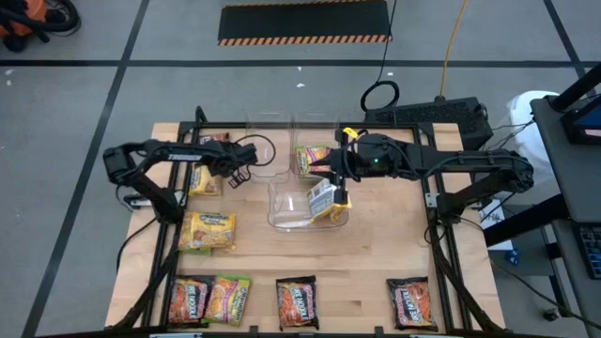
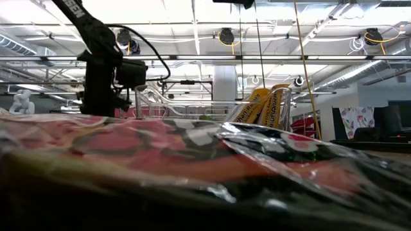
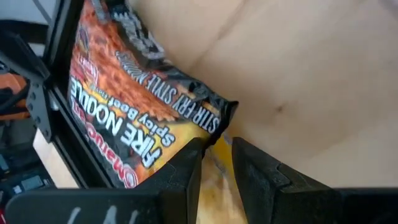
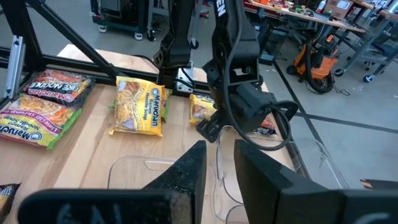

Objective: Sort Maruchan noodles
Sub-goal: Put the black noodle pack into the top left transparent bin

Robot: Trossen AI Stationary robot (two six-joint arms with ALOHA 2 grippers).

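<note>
Maruchan noodle packets lie on the wooden table. My left gripper (image 1: 242, 175) (image 3: 216, 158) hangs at the far left, slanting down, its fingers a narrow gap apart. It is over a yellow packet (image 3: 214, 180) (image 1: 202, 178), beside a dark Fire Noodle packet (image 3: 124, 106) whose corner lies over the yellow one. My right gripper (image 1: 336, 183) (image 4: 217, 155) is high over a clear bin (image 1: 291, 211) at mid-table, narrowly open with nothing between its fingers. A yellow packet (image 1: 324, 199) (image 2: 266, 106) stands on edge in that bin, leaning on its wall. My left gripper comes slanting down at the yellow packet's edge (image 3: 216, 152), next to the dark packet's corner (image 3: 221, 112). Yellow shows through the gap between the fingers. I cannot tell whether the fingertips touch it.
A second clear bin (image 1: 315, 160) behind the first holds a lime-green packet, and another clear bin (image 1: 268, 145) stands left of it. A yellow packet (image 1: 208, 230) lies at mid-left. Several packets line the near edge (image 1: 297, 302), one right before the low camera (image 2: 192, 160).
</note>
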